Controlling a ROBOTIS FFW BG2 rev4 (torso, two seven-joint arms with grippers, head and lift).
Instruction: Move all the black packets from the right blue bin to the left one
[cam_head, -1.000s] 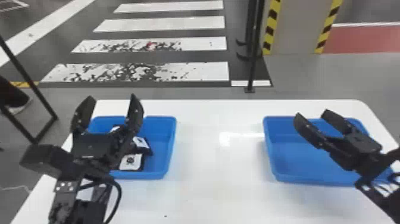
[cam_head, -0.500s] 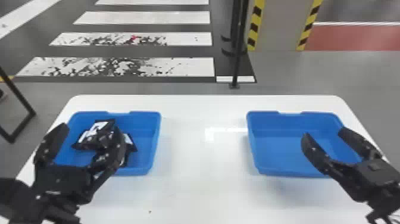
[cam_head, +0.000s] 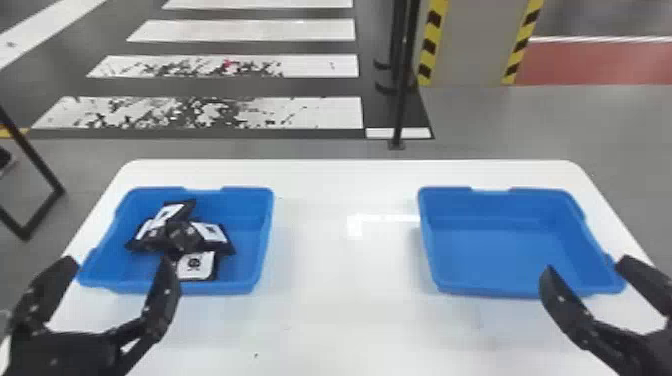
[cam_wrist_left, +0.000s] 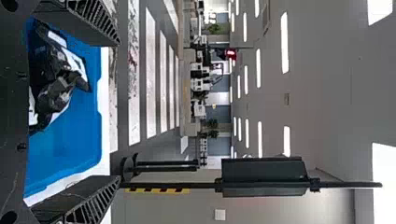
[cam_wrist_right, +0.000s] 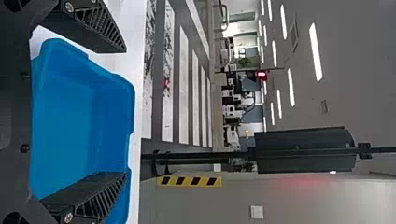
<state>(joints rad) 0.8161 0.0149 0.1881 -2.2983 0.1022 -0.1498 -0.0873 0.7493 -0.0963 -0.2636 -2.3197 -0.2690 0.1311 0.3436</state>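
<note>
Inside left bin (cam_head: 250, 235), packets (cam_head: 212, 233) partly hidden; left pincer (cam_head: 118, 262), cropped right pincer (cam_head: 587, 264) both released.

In the head view, a white tabletop (cam_head: 340, 320) with rounded corners is seen above a grey floor (cam_head: 575, 120). Behind it, the floor is crossed by white stripes (cam_head: 325, 114), the nearer ones being worn, and near these a black pole (cam_head: 401, 100) is placed. A grey wall section (cam_head: 470, 45) is edged with yellow-and-black bands (cam_head: 429, 47). In the left wrist view, the ceiling (cam_wrist_left: 331, 93) is lit by long white lamps (cam_wrist_left: 285, 42).
</note>
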